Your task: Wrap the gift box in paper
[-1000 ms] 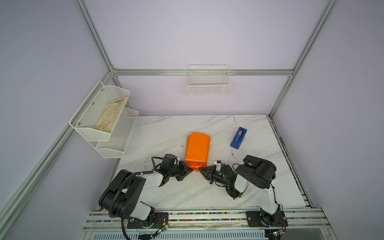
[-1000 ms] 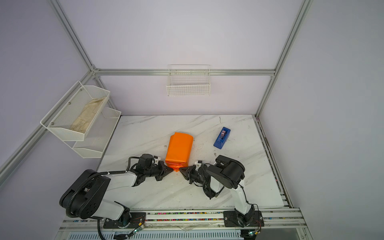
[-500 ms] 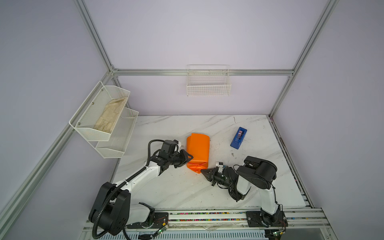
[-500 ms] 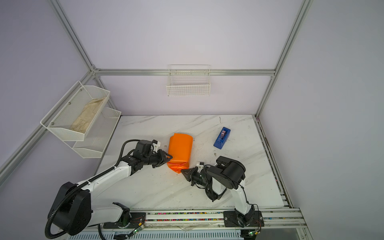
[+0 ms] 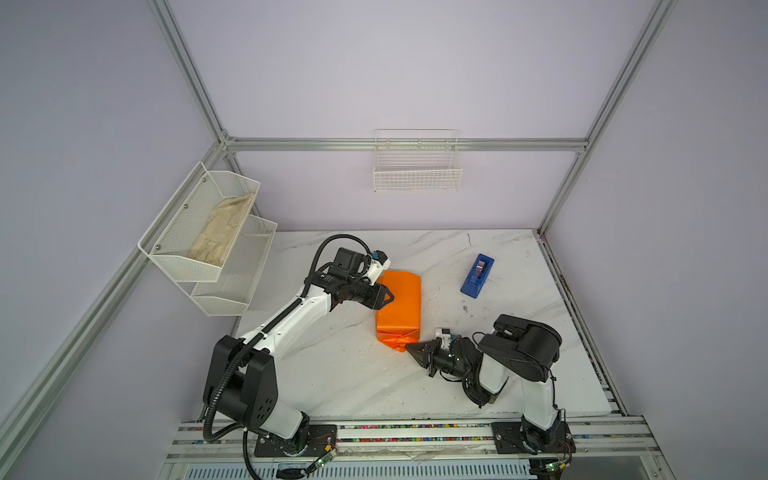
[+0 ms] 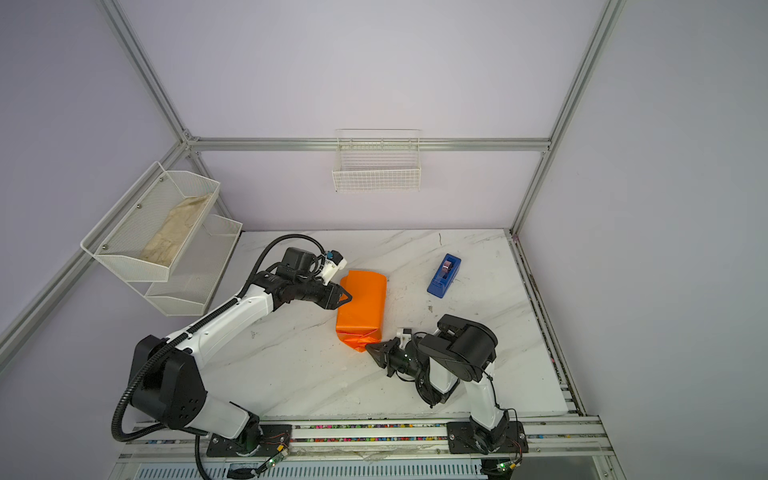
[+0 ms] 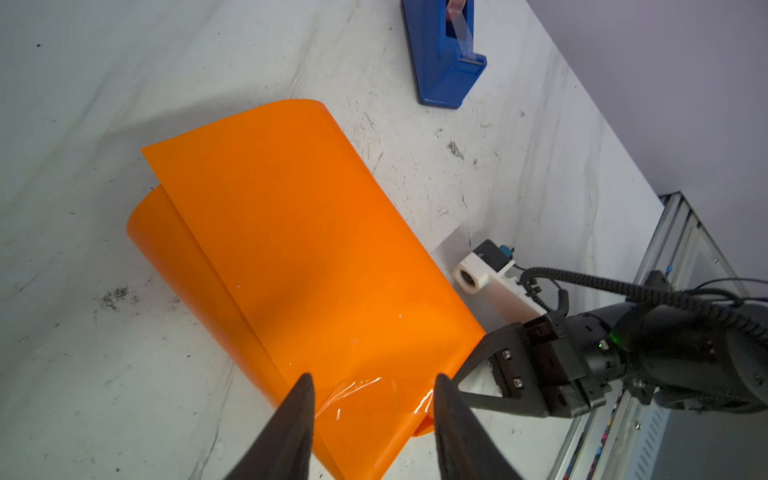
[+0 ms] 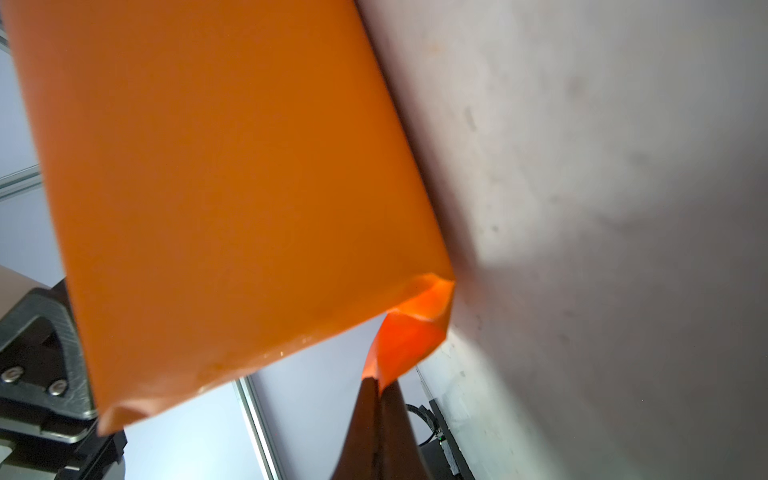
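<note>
The orange paper (image 5: 400,305) (image 6: 362,303) lies as a folded bundle in mid-table; the gift box is hidden, wrapped inside it. My left gripper (image 5: 387,298) (image 6: 346,297) hovers at the bundle's left edge, tilted down onto it. In the left wrist view its jaws (image 7: 372,379) stand open over the paper (image 7: 311,257), holding nothing. My right gripper (image 5: 410,346) (image 6: 369,345) sits at the bundle's near end. It is shut (image 8: 376,381) on a pinched orange flap (image 8: 409,336) of the paper.
A blue tape dispenser (image 5: 477,276) (image 6: 444,276) (image 7: 444,58) stands to the right of the bundle. A white two-tier rack (image 5: 195,266) on the left wall holds a beige cloth (image 5: 220,232). A wire basket (image 5: 417,166) hangs on the back wall.
My left gripper has let go at the bundle's near end, opened, and swung back to its left edge. My right gripper stays shut on the flap, slightly nearer the front.
</note>
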You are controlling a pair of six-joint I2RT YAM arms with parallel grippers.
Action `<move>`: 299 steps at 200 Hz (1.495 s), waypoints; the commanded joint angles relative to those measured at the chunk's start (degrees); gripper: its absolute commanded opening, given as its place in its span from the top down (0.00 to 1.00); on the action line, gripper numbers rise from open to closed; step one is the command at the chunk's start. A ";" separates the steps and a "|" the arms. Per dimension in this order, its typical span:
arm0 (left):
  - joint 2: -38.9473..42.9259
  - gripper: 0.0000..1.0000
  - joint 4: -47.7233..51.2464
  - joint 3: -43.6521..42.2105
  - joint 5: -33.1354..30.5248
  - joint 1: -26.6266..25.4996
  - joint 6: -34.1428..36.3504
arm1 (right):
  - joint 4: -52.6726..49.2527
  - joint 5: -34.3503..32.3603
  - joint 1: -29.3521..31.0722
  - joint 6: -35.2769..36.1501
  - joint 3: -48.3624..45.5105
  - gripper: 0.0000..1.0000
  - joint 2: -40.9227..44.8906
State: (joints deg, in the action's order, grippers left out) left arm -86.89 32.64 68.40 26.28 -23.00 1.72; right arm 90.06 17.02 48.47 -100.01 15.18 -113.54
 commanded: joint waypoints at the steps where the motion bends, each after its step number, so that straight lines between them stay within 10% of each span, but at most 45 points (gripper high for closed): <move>1: 3.08 0.53 -3.29 -0.80 4.08 -0.62 16.62 | -4.31 0.29 -0.77 -9.74 -1.59 1.00 0.96; 47: 7.04 0.47 -9.39 -9.73 4.31 -5.81 35.64 | -8.00 0.86 -1.39 -8.42 -0.81 1.00 3.47; 134: 4.27 0.45 -10.58 -16.63 -0.02 -9.52 47.27 | -12.19 1.44 -2.59 -7.57 0.62 1.00 7.55; 299: 4.29 0.34 -16.87 -24.16 -4.48 -12.37 52.31 | -15.17 1.27 -2.85 -8.24 4.55 1.00 10.06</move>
State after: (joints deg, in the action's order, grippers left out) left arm -83.26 15.57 46.89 20.82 -34.52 52.21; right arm 74.35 19.07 45.89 -99.63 17.96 -105.41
